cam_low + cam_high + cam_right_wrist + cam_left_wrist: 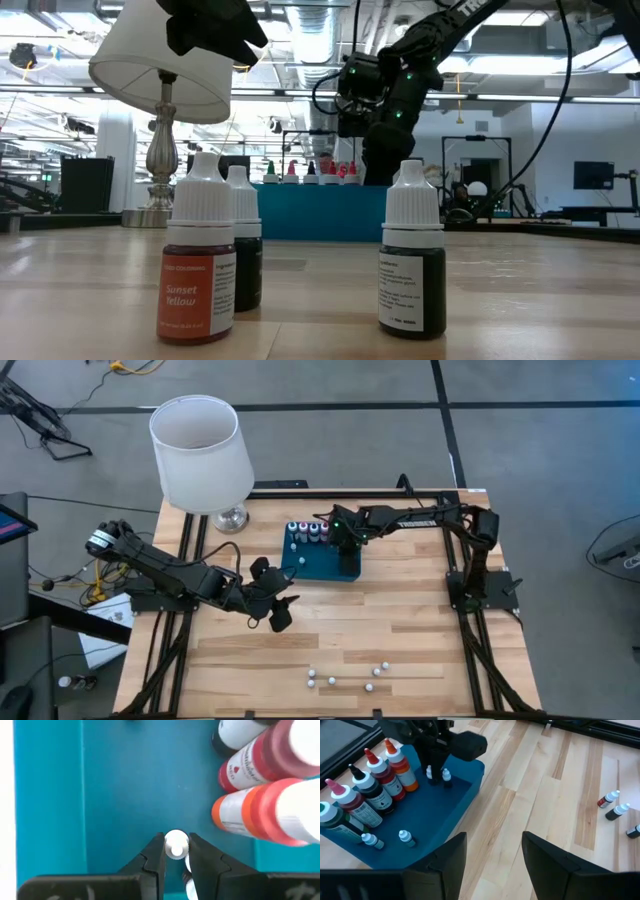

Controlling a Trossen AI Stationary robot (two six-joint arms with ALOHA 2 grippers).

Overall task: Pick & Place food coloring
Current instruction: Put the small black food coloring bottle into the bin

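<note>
The dark teal tray lies on the table's far middle. Several larger food coloring bottles stand in a row along its far edge. Two tiny white-capped ones stand loose on its floor. My right gripper reaches down into the tray and is shut on a tiny bottle; a second tiny bottle stands right beside its fingers. My left gripper hovers open over bare wood by the tray's near left corner. More tiny bottles stand near the table's near edge. My right gripper pinches the tiny bottle's white cap between its two fingertips, coming steeply from above. The bottle stands upright under the fingers. Whether its base rests on the tray floor cannot be told, as the cap and the fingers hide it.
A white-shaded lamp stands at the table's far left corner. In the low view three small bottles stand close to the camera at the near edge. Bare wood lies between the tray and those bottles.
</note>
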